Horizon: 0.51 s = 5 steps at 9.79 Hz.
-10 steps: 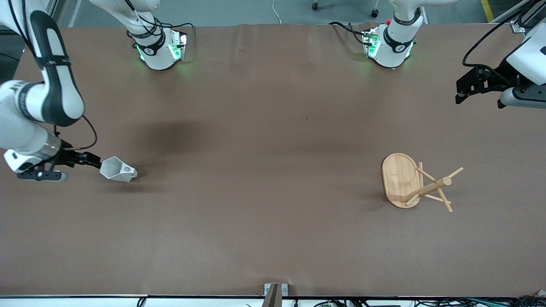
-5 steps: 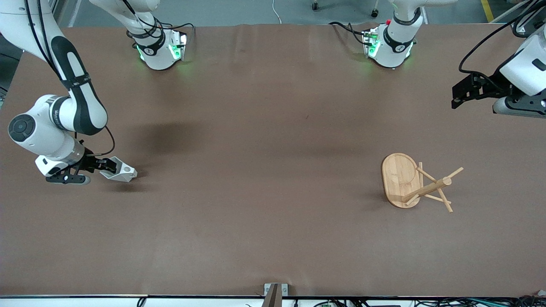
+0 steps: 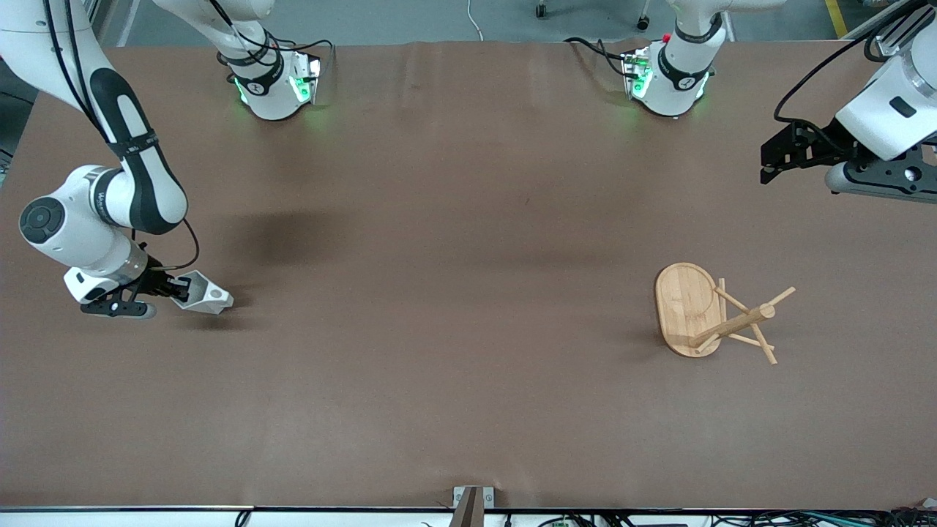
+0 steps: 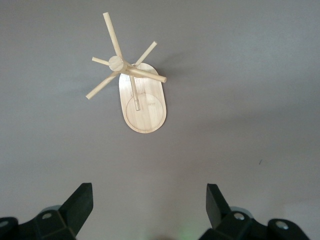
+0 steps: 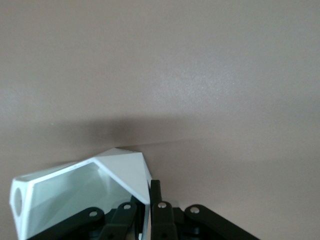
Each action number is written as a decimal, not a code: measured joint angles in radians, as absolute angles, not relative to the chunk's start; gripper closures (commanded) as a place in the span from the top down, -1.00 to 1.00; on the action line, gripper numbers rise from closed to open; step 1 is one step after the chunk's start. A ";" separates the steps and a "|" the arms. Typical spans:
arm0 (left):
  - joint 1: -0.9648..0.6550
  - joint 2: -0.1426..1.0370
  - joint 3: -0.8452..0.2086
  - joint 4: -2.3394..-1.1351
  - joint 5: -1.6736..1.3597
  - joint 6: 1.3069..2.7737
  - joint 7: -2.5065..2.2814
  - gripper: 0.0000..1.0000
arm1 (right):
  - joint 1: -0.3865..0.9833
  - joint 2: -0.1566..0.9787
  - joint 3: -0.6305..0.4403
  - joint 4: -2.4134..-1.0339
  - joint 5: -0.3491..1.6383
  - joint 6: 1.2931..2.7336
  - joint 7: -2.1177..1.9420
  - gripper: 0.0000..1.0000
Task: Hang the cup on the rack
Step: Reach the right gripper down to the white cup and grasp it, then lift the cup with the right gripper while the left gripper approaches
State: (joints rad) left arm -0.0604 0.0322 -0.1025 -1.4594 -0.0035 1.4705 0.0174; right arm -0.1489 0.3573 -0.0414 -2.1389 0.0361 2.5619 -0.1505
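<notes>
Since a second ago we see the right gripper clamp the white faceted cup's rim at the table's nine o'clock, rack upright at three o'clock, left gripper hovering spread.

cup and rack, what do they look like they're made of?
Cup: looks like glazed ceramic or hard plastic; plain white, flat facets, crisp edges, slight sheen. Can't settle which.
Rack: light wood, likely bamboo; pale tan base with visible grain lines in the left wrist view, round pegs, matte finish.
</notes>
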 measured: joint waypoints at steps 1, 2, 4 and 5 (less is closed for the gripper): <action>-0.067 0.032 -0.103 -1.459 -0.004 1.470 0.017 1.00 | -0.149 0.357 -0.041 -2.138 0.037 2.561 -0.150 -0.99; -0.074 0.032 -0.103 -1.459 -0.004 1.470 0.017 1.00 | -0.149 0.357 -0.038 -2.134 0.037 2.540 -0.151 -0.99; -0.090 0.032 -0.107 -1.459 -0.004 1.470 0.017 1.00 | -0.142 0.356 -0.023 -2.102 0.036 2.453 -0.201 -0.99; -0.095 0.032 -0.111 -1.459 -0.004 1.470 0.017 1.00 | -0.139 0.351 -0.009 -2.069 0.036 2.411 -0.243 -0.99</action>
